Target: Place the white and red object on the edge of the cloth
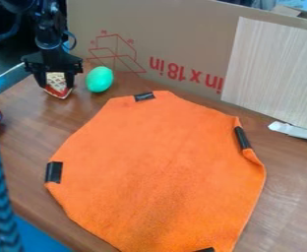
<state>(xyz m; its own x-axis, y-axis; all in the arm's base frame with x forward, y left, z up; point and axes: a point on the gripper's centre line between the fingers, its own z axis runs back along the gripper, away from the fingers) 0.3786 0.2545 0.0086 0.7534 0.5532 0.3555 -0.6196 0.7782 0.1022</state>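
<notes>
You're holding the white/red wedge (59, 82) btwn the gripper's (57, 80) fingers, upper L of view. It's sitting near the green egg (100, 79), apart from the orange cloth (163, 167), which is lying on the wood-look tabletop (31, 133) w/ blk strips (53, 172) along its edge.

I am black nearly all over: my jointed arm (48, 24) is built of dark, blocky segments with a dull sheen. A thin dark cable (73, 40) loops beside it, near a small touch of blue. My broad black two-finger gripper (57, 82) has a wide, angular body and stubby black fingers (70, 79).
</notes>
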